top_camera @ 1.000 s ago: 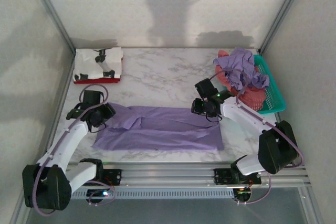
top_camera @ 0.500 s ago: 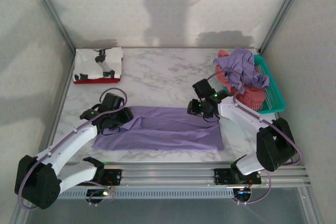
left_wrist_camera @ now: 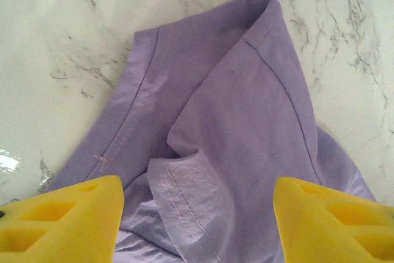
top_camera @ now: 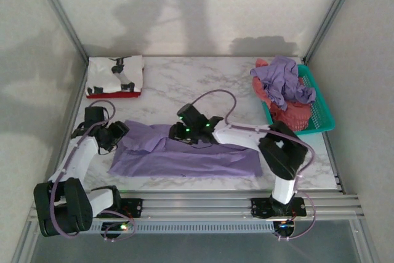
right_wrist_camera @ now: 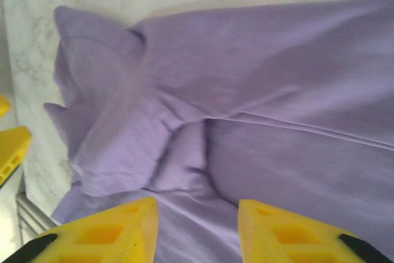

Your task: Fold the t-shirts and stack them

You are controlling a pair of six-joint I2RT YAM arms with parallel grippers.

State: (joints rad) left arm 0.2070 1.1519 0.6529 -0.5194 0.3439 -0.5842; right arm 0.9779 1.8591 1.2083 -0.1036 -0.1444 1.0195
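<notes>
The lavender t-shirt (top_camera: 197,159) lies lengthwise left-right, sleeves toward left.

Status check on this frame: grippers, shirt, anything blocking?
Left gripper open over the lavender shirt sleeve. Right gripper open over its bunched fold. Shirt partly folded, lying flat. No obstruction seen.

A white, grey-veined marble table (top_camera: 184,87) sits inside a pale enclosure: plain back wall (top_camera: 277,4) at 12 o'clock, side walls (top_camera: 31,90) at 9 and 3. Grey metal posts (top_camera: 58,13) rise at 11 and 1 o'clock. Soft shadows (top_camera: 178,10) blotch the back wall. An aluminium rail (top_camera: 197,204) edges 6 o'clock.
</notes>
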